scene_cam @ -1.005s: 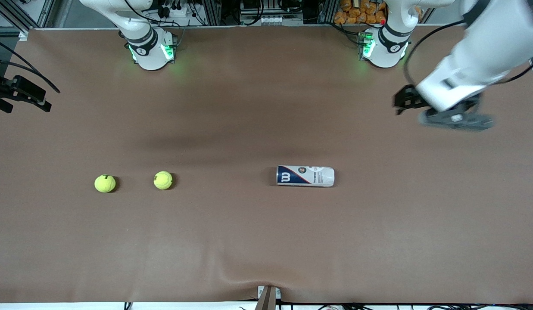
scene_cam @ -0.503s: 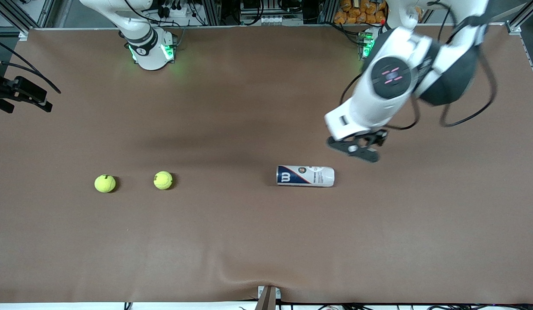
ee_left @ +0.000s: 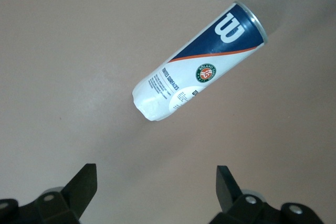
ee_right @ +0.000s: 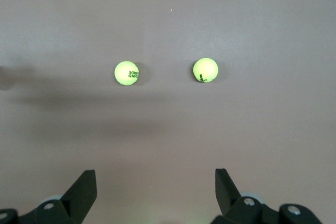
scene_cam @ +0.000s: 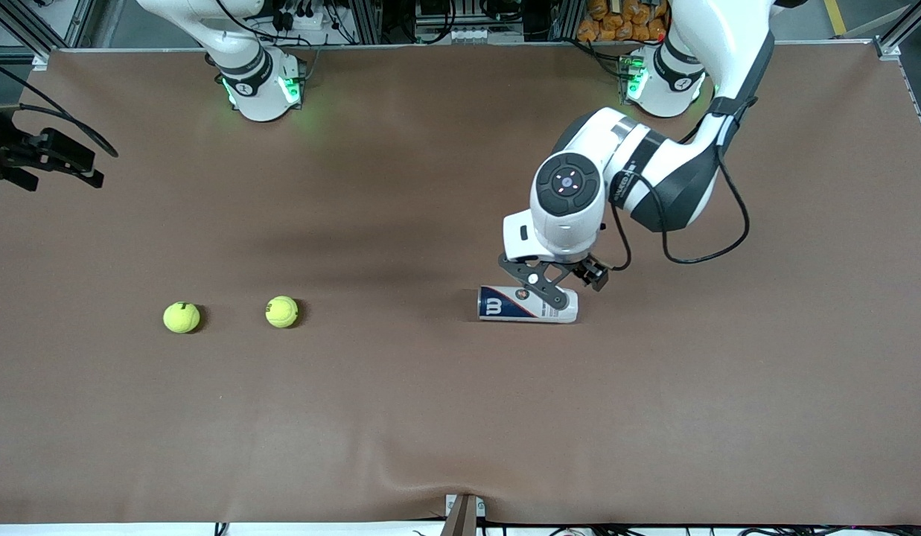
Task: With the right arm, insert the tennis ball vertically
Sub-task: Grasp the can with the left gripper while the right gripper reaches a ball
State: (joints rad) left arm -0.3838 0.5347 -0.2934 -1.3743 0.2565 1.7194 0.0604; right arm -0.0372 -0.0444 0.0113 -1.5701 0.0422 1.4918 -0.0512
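1. Front view: the left gripper [scene_cam: 547,286] hangs over the white end of the tennis ball can [scene_cam: 528,304], which lies on its side on the brown table [scene_cam: 460,417]. Two tennis balls sit well apart from it toward the right arm's end of the table: one ball [scene_cam: 281,311] closer to the can, the outer ball [scene_cam: 182,317] beside it. The right gripper [scene_cam: 39,152] is up at that end of the table, over bare cloth.

2. Left wrist view: the left gripper [ee_left: 155,192] has its fingers spread wide with nothing between them. The can [ee_left: 198,70] lies below and ahead of the fingers, not yet between them.

3. Right wrist view: the right gripper [ee_right: 155,192] is also wide open and empty, looking down on both balls [ee_right: 127,72] [ee_right: 205,70] from well above.

4. Judgement: the step in hand appears to be the left arm reaching for the can, probably to stand it upright. Next, it would need to descend, straddle the can's body and close. The right arm's pick of a ball has not yet begun.
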